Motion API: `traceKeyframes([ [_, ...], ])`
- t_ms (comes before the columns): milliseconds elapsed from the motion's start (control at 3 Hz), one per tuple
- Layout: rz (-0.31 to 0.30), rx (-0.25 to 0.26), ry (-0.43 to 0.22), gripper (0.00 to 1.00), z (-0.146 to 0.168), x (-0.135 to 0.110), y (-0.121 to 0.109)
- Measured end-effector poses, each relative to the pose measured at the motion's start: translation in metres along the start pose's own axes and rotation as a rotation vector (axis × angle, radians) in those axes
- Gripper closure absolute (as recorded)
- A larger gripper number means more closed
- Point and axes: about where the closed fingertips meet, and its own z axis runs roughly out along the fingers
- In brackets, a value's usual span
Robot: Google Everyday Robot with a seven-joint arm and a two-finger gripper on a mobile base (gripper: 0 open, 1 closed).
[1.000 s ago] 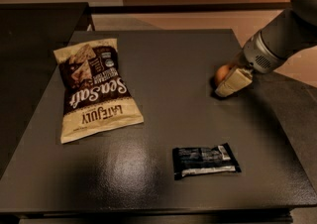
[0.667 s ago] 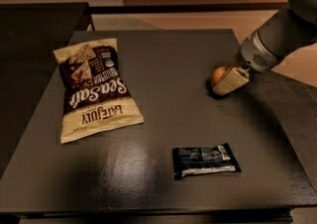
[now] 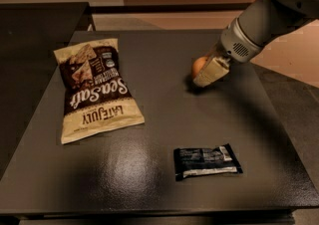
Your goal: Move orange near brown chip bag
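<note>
The orange (image 3: 198, 63) is a small round fruit right of the table's middle, toward the back. My gripper (image 3: 203, 75) comes in from the upper right and is shut on it; one cream finger (image 3: 212, 72) covers the orange's right side. The orange sits low, just over the dark tabletop, with a shadow under it. The brown chip bag (image 3: 94, 89), cream and dark brown with "Sea Salt" lettering, lies flat on the left side of the table, well to the left of the orange.
A small black flat wrapper (image 3: 207, 161) lies near the front of the dark table (image 3: 164, 119). The table's right edge runs close to the arm (image 3: 259, 25). A dark counter (image 3: 40, 25) stands at the back left.
My gripper and the orange have moved left together, away from the table's right edge and toward the chip bag. The bag and the wrapper have not moved.
</note>
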Motion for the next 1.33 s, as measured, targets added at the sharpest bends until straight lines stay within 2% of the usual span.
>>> traceKeyframes([
  [667,-0.094,-0.083,-0.038,1.0,0.037,-0.065,0.024],
  [1000,-0.138,-0.123,-0.026,1.0,0.059,-0.085,0.039],
  [1333,-0.158,-0.155,-0.006,1.0,0.081,-0.093,0.05],
])
